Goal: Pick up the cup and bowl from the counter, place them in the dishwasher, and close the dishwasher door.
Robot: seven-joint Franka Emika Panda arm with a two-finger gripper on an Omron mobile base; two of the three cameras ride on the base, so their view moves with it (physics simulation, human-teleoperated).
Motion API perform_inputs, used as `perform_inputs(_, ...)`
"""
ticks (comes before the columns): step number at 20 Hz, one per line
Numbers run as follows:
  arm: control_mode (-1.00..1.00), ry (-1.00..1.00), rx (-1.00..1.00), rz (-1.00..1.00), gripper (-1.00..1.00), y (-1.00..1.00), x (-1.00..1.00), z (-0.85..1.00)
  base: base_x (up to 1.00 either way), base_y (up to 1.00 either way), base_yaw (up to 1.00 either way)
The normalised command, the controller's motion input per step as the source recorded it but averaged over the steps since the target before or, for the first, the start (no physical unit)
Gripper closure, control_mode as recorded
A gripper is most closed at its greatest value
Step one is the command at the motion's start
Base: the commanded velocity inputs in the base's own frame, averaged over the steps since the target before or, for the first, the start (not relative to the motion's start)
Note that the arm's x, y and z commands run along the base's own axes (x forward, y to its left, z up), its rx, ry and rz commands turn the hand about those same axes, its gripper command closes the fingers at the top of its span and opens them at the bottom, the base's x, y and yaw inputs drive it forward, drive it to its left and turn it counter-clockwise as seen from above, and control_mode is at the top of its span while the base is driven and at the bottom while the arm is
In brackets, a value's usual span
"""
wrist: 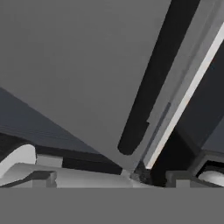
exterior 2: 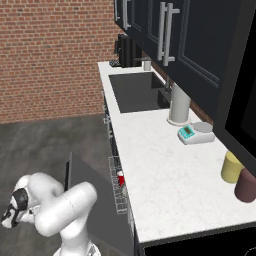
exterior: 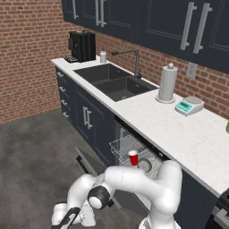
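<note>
The arm is glossy white, built of fat rounded segments with smooth elbows. A dark round joint cap sits near the wrist, ringed in black.

The long white, faintly veined stone worktop runs over dark navy cabinets along the brick wall. At its far end stands a black coffee machine, with a small white bottle beside it. A dark double sink is set into the surface. Nearer stand an upright white paper-towel roll and a teal-faced kitchen scale. At the near end, a yellow cylindrical jar and a maroon jar stand just beside each other.
</note>
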Motion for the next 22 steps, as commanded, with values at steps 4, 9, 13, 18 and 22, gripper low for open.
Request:
perform_inputs(4,-1.0,0.01,-0.01,0.0,-1.0,-0.7,0.62,-1.0,0.0,0.0,0.0)
perform_inputs(9,-1.0,0.07,0.02,0.0,-1.0,-0.91,0.39,-1.0,0.0,0.0,0.0)
perform_inputs(13,-1.0,0.02,0.05,0.0,-1.0,-0.94,0.35,-1.0,0.0,0.0,0.0)
perform_inputs(18,-1.0,0.0,0.0,0.0,-1.0,-0.92,0.63,-0.64,0.0,0.0,0.0)
perform_inputs(22,-1.0,-0.03,0.0,0.0,-1.0,-1.0,0.75,0.11,0.0,0.0,0.0)
